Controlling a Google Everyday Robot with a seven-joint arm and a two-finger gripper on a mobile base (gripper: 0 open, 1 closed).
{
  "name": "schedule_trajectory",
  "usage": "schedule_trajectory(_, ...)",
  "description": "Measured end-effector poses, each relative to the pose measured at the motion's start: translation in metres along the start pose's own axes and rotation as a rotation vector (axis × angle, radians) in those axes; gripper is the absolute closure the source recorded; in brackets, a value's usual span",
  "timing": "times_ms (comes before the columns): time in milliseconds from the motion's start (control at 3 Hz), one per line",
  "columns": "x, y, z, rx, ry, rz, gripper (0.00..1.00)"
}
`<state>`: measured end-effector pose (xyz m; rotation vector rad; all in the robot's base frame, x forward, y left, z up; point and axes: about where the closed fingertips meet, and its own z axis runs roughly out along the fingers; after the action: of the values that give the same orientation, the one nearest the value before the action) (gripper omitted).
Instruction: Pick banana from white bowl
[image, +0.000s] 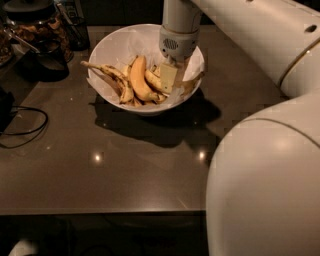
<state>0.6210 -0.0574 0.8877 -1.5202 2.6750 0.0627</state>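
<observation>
The white bowl (116, 44) stands on the dark table at the back middle. Several bananas lie in it. The pale dull-yellow banana (153, 80) lies on the right side, and its brownish end (194, 83) reaches the right rim. A plumper orange-yellow banana (137, 80) lies in the middle. A thin black-blotched banana (107, 72) lies on the left. My gripper (169, 80) reaches straight down into the bowl's right half, right at the pale banana, and hides its middle.
The dark glossy table (125, 165) stretches in front of the bowl. A jar (35, 25) and dark kitchen items stand at the back left. A black cable (25, 125) loops at the left edge. My white arm (265, 175) fills the right side.
</observation>
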Motion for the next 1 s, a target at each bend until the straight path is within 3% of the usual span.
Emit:
schedule_trajectory(333,0.0,0.0,0.0,0.0,0.0,0.0,1.0)
schedule_trajectory(667,-0.004,-0.001,-0.003,0.013,-0.045,-0.013,1.0)
schedule_trajectory(1000,0.004,0.008,-0.02,0.014,-0.138,-0.056,1.0)
